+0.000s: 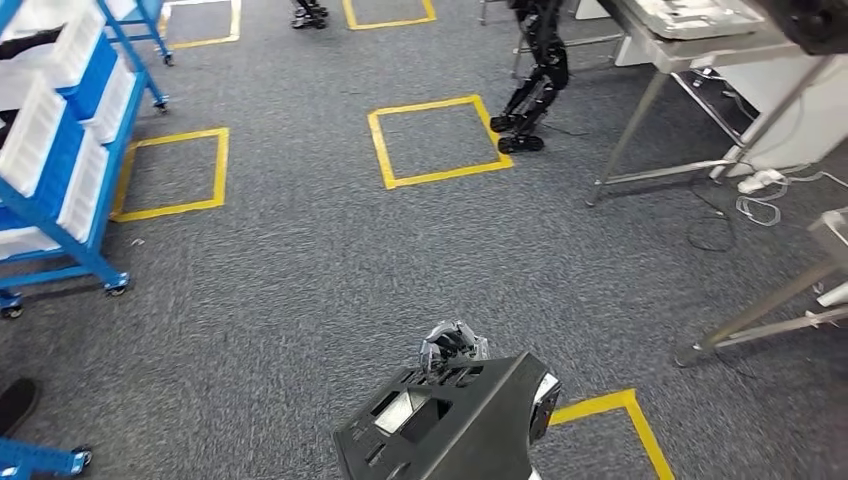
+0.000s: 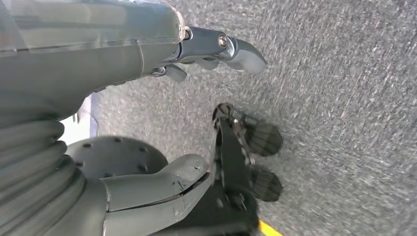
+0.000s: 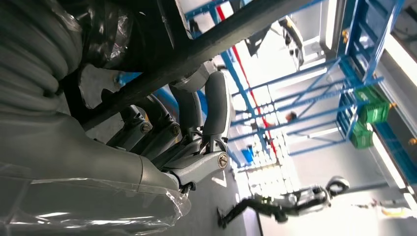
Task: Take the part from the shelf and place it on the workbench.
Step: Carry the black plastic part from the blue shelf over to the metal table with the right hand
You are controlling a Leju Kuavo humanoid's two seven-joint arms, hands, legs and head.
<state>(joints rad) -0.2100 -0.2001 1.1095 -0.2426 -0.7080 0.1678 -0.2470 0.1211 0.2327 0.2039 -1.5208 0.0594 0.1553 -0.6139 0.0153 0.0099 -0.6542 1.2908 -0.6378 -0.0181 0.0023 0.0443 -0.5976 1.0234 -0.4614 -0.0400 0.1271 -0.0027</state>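
Carry phase. The part [image 1: 450, 420], a black moulded panel with cut-outs and a raised edge, sits low and centre in the head view, just on the robot's side of the yellow floor square [image 1: 610, 420], well apart from the workbench [image 1: 700, 30] at the far right.

Right hand [image 3: 196, 132]: fingers curled around the part's dark rim, clamped on it. In the head view fingertips show over the panel's far edge [image 1: 452, 345].

Left hand [image 2: 147, 123]: hangs over the grey carpet [image 2: 344, 98], thumb and fingers apart, nothing between them.

Handling judgement: the part looks rigid, a stiff plastic shell, likely light for its bulk but broad and awkward, so it will lever against a one-sided grip. The surface looks smooth, so slip is possible. Best holds are the rim and the edges of the cut-outs, where fingers can hook. A second hold on the opposite rim would steady it.

The blue shelf [image 1: 60, 150] stands far left of the part.
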